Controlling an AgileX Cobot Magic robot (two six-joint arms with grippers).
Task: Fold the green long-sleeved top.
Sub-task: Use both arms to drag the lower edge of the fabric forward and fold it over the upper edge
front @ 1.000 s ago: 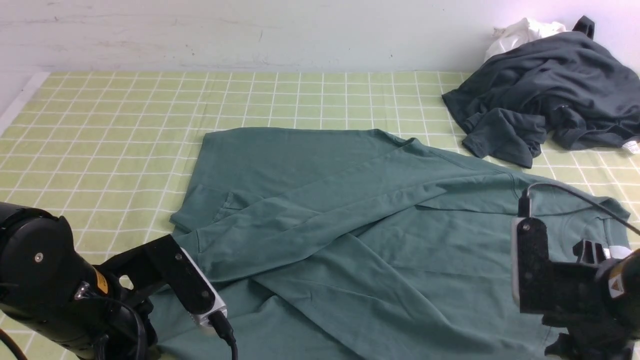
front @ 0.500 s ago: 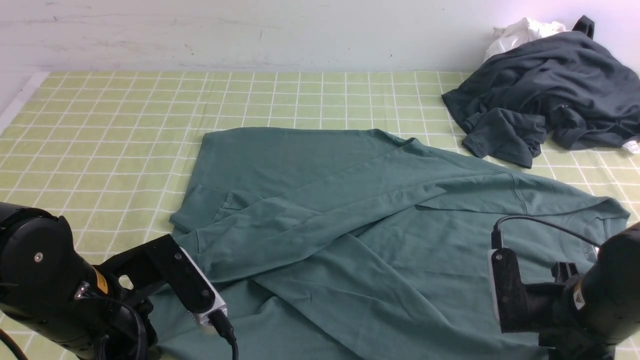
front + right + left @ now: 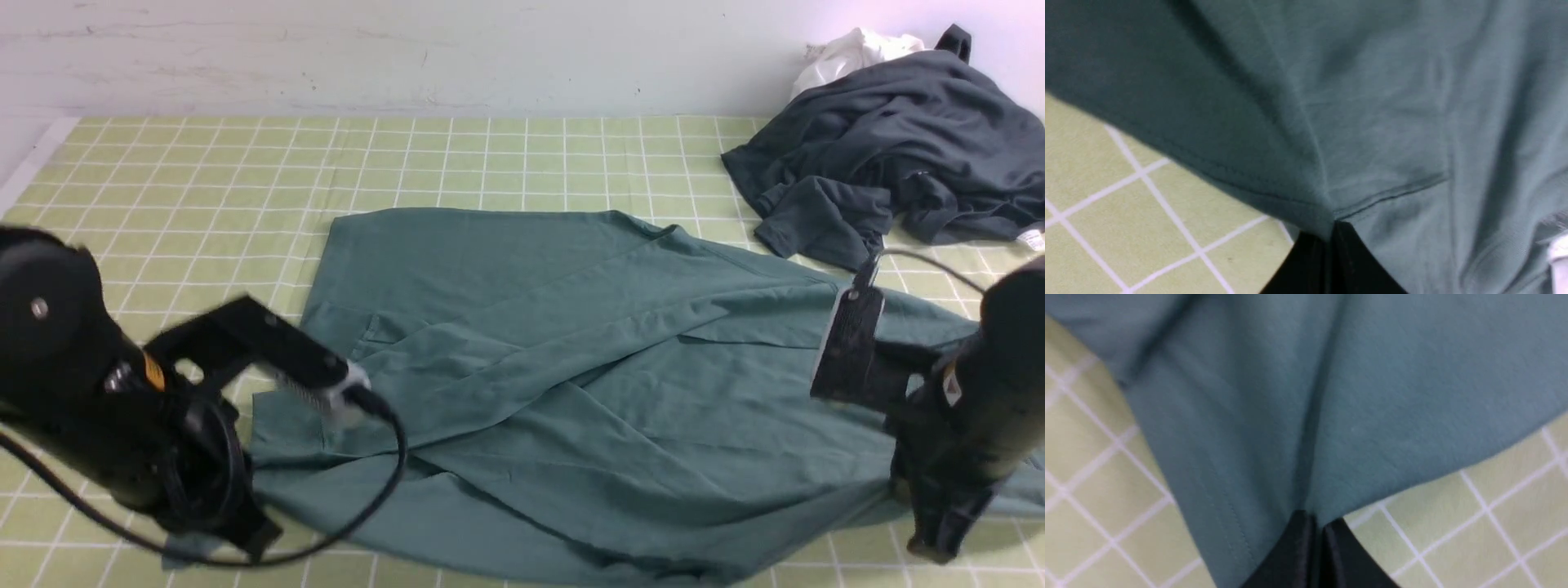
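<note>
Evidently both pincers, left (image 3: 1319, 522) and right (image 3: 1334, 230), are clamped on the green top's (image 3: 522, 327) near edge, spaced apart. That probably keeps the cloth taut for folding.

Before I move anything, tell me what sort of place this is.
Probably a robot workbench set up for folding practice: a checked cloth against a plain, scuffed wall, crumpled dark clothing, and two robot arms at a green top.

"Is light flooding the scene?"
"Bright, even light is washing the pale wall (image 3: 522, 57), its source out of view."
"And the focus?"
"Both robot arms (image 3: 971, 376) are blurring; fabric (image 3: 1412, 396) is softening up close."
</note>
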